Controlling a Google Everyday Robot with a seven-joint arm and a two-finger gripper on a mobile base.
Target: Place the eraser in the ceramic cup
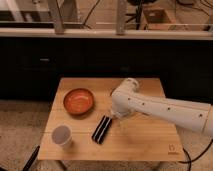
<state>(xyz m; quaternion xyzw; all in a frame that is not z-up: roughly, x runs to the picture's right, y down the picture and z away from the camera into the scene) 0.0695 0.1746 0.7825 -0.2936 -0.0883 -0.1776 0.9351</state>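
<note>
I see my tool low over the wooden surface, just right of the black eraser, wide or narrow I cannot tell, eraser lying flat between tool and white ceramic cup, orange bowl behind.

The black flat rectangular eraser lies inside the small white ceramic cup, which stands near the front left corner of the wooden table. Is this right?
No. The camera view shows the black flat rectangular eraser on the wooden table, right of the small white ceramic cup, apart from it. The cup's corner is correct. The claw hangs by the eraser's far end.
</note>
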